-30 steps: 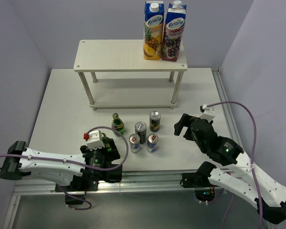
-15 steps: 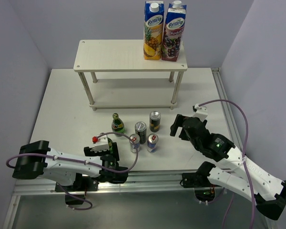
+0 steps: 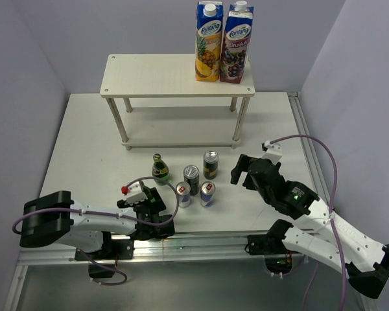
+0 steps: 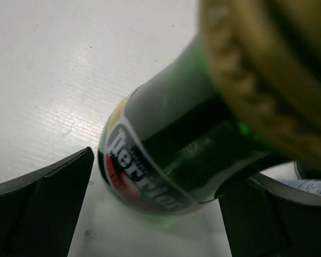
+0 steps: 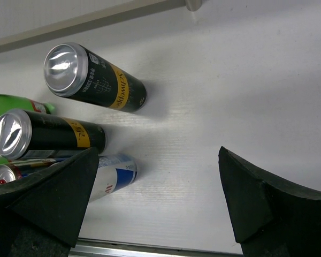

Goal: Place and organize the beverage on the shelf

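Note:
The shelf [image 3: 176,75] stands at the back of the table, its lower cream board bare of beverage. In front of it stand one green bottle [image 3: 159,168], two dark slim cans [image 3: 191,179] [image 3: 211,164] and two small blue-silver cans [image 3: 183,194] [image 3: 207,193]. My left gripper [image 3: 150,199] is low at the front left. It is open, with a second green bottle [image 4: 166,160], red-labelled and gold-capped, between its fingers [image 4: 43,209] without being squeezed. My right gripper [image 3: 243,170] is open and empty, just right of the cans; in its wrist view it [image 5: 158,203] faces bare table, dark cans [image 5: 96,80] to the left.
Two juice cartons [image 3: 223,42] stand on the right end of the shelf's top board. The table's metal front rail [image 3: 201,241] runs along its near edge. Grey walls close in the left, right and back.
My left arm has dropped low and slid right, bringing its open fingers around the near green bottle. My right gripper has shifted slightly left toward the cans.

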Tool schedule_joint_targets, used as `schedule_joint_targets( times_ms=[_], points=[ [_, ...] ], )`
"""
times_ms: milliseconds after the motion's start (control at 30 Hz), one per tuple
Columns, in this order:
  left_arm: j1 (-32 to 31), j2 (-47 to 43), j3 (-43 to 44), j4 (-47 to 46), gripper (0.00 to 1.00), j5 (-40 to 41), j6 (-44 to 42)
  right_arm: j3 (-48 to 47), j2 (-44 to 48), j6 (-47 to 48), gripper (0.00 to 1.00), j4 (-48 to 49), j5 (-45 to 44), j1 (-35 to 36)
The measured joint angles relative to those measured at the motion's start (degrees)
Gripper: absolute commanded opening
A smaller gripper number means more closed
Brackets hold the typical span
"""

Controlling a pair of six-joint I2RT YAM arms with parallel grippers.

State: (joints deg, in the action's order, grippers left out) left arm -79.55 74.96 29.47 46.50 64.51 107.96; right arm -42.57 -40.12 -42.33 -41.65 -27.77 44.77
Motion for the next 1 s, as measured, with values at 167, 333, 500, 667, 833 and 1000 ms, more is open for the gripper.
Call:
schedule_joint_targets(
  times_ms=[167, 333, 500, 667, 833, 1000],
  points=[
    [1.55, 6.03, 1.75, -2.54, 0.99, 3.04, -0.37, 0.07, -0.37, 0.0, 1.0, 0.61, 0.22, 0.0],
    [2.84, 12.13, 4.79, -2.97, 0.99, 5.64, -0.87, 1.18, -0.42, 0.02, 1.0, 1.01, 0.33, 0.0],
    [5.05, 15.43, 5.88, -5.55, 0.99, 6.75, -3.56, 1.7, -0.42, 0.02, 1.0, 1.57, 0.46, 0.0],
    [7.41, 14.78, 2.97, -14.73, 0.99, 4.5, -11.02, 1.75, -0.57, 0.2, 1.0, 2.05, 0.46, 0.04],
    [9.4, 12.04, -0.44, -23.04, 0.99, 3.34, -19.3, 1.79, -0.66, 0.24, 1.0, 2.64, 0.5, 0.09],
    [10.99, 12.63, -0.07, -28.0, 0.99, 3.3, -24.96, 1.88, -1.22, 0.26, 1.0, 3.13, 0.85, 0.09]
  ],
)
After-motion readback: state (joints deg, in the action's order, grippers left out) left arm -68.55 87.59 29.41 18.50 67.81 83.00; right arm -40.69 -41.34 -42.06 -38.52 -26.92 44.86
